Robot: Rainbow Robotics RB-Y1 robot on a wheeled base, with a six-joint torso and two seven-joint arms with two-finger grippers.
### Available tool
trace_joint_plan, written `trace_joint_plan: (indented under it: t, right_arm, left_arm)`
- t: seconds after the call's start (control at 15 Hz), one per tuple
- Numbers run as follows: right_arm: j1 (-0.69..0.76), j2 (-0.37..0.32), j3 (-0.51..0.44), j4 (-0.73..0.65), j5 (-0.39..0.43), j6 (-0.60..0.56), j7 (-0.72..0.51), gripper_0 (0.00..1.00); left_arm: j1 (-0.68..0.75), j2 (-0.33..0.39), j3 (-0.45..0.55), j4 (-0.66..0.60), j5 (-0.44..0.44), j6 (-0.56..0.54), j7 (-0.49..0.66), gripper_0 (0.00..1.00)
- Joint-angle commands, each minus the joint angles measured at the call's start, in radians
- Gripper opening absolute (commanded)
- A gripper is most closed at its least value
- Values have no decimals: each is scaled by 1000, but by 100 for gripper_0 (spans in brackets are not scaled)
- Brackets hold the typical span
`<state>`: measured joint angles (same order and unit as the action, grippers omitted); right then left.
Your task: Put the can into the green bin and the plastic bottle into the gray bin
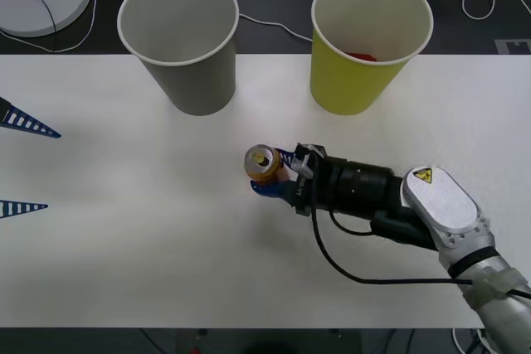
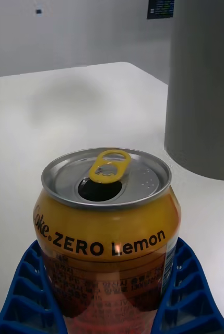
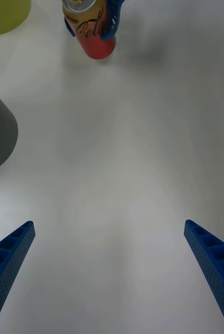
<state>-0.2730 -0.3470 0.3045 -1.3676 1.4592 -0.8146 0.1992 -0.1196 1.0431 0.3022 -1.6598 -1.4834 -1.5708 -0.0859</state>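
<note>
Mid-table, right gripper (image 1: 278, 173) is clamped on the can (image 1: 264, 163), one blue ribbed finger on each side of it, seen close in the right wrist view. Can stands upright, long axis vertical, silver top and open pull tab up. Cannot tell if its base touches the table (image 1: 124, 238) or sits just above it.

Key relation: green bin (image 1: 369, 43) lies ahead of the held can and toward the robot's right, at the far table edge. Gray bin (image 1: 181, 43) is ahead and to the left, roughly as far off. So the carry should go forward-right and must lift the can over the white rim before release. Right arm reaches in from the lower right, forearm low over the table.

Left gripper (image 1: 23, 163) waits at the left edge of the table, fingers (image 3: 10, 261) spread wide with nothing between them, well apart from the can.

Hard to make out: something red lies inside the green bin, mostly hidden by its near wall, cannot identify it. No plastic bottle on the table. Very bottom of the can is cut off by the frame edge in the right wrist view.
</note>
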Motion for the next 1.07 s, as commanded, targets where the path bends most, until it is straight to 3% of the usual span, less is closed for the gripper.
trace_joint_plan:
  t: [0.07,0.27,0.4,0.73,1.07]
  right_arm:
    - [90,-79,-10,-223,176,-1,-247,0]
    - [175,-188,-18,-432,317,-6,-500,0]
    - [205,-245,-44,-515,356,-47,-606,0]
    - [233,-357,-220,-697,412,-284,-842,0]
    - [248,-494,-375,-814,397,-428,-1058,0]
  left_arm:
    - [0,0,0,0,0,0,0,100]
    - [0,0,0,0,0,0,0,100]
    - [0,0,0,0,0,0,0,100]
    - [0,0,0,0,0,0,0,100]
    - [0,0,0,0,0,0,0,100]
